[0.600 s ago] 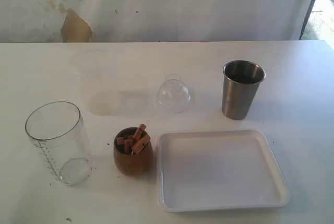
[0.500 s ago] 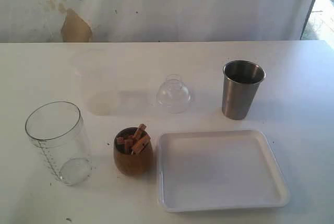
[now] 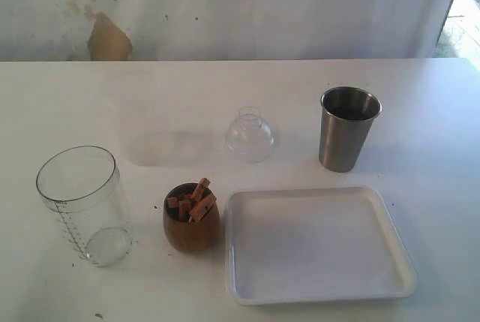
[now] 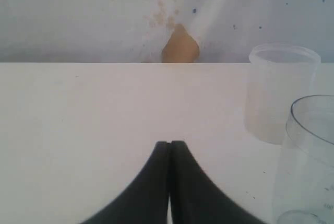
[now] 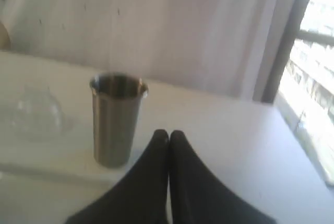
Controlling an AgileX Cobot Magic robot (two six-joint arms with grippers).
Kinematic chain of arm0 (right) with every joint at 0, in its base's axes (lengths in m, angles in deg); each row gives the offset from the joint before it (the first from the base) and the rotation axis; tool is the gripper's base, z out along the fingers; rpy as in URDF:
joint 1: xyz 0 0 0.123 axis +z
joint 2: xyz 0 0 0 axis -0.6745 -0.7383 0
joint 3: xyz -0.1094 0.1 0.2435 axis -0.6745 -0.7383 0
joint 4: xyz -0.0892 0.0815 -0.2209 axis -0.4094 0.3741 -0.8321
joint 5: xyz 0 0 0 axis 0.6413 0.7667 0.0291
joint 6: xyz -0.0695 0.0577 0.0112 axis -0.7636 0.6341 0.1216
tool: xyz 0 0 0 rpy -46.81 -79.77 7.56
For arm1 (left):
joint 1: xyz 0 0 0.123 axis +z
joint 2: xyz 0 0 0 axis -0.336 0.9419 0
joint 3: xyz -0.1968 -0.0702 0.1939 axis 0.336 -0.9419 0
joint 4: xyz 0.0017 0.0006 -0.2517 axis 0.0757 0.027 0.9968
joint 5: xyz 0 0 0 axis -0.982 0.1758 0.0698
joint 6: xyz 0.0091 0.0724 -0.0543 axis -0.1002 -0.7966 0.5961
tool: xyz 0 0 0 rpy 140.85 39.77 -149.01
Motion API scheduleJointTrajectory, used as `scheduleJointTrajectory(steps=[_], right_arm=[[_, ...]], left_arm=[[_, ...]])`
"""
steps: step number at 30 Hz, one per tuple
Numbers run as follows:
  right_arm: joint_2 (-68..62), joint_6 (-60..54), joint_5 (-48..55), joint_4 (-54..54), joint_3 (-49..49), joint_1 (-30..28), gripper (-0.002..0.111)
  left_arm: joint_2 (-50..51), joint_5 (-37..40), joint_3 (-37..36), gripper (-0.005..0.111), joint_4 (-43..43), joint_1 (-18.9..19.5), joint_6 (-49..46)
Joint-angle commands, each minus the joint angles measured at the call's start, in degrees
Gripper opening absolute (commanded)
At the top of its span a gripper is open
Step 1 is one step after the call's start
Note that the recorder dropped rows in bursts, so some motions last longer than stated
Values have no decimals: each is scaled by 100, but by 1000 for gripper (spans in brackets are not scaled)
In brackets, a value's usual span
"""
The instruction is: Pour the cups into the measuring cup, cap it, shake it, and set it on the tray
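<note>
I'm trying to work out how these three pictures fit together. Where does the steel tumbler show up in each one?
Exterior view: the steel tumbler stands upright on the right, behind the tray.
Left wrist view: not in it.
Right wrist view: the steel tumbler stands just beyond the right gripper.
Shared landmark: the clear dome lid beside it, in exterior and right wrist views.

White tray (image 3: 319, 251), dark-brown wooden cup (image 3: 191, 233), grey steel tumbler (image 3: 345, 138), clear measuring cup (image 3: 81, 206) with dark scale marks.
</note>
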Motion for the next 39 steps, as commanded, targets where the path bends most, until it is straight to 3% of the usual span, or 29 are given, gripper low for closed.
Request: scheduleJointTrajectory(steps=[1, 4, 8, 9, 11, 12, 14, 15, 20, 26, 31, 34, 36, 39], right_arm=[[24, 35, -1790, 8, -29, -50, 0], [24, 335, -2827, 59, -29, -50, 0], [24, 2760, -3354, -119, -29, -50, 0], [24, 2726, -3354, -388, -29, -50, 2], [24, 2802, -3474, -1384, -29, -50, 21], [24, 2923, -3702, -1541, -29, -50, 48], [-178, 3170, -3761, -1458, -29, -50, 80], [-258, 3221, -3734, -1458, 7, -50, 85], [-1421, 3269, -3869, -1820, 589, -50, 87], [-3062, 4785, -4813, -3265, 867, -40, 87], [-4155, 4769, -6015, -3951, 867, -39, 86], [-4711, 4005, -6757, -4454, 936, -39, 87], [-5057, 3900, -6701, -4537, 984, -39, 90], [-5623, 3900, -6584, -4520, 1058, -39, 104]], left_arm=[[-25, -10, -25, 0, -3, -8, 12], [-25, -10, -25, 0, -3, -8, 12], [-25, -10, -25, 0, -3, -8, 12], [-25, -10, -25, 0, -3, -8, 12], [-25, -10, -25, 0, -3, -8, 12], [-25, -10, -25, 0, -3, -8, 12], [-25, -10, -25, 0, -3, -8, 12], [-25, -10, -25, 0, -3, -8, 12], [-25, -10, -25, 0, -3, -8, 12], [-25, -10, -25, 0, -3, -8, 12], [-25, -10, -25, 0, -3, -8, 12], [-25, -10, -25, 0, -3, -8, 12], [-25, -10, -25, 0, -3, -8, 12], [-25, -10, -25, 0, -3, -8, 12]])
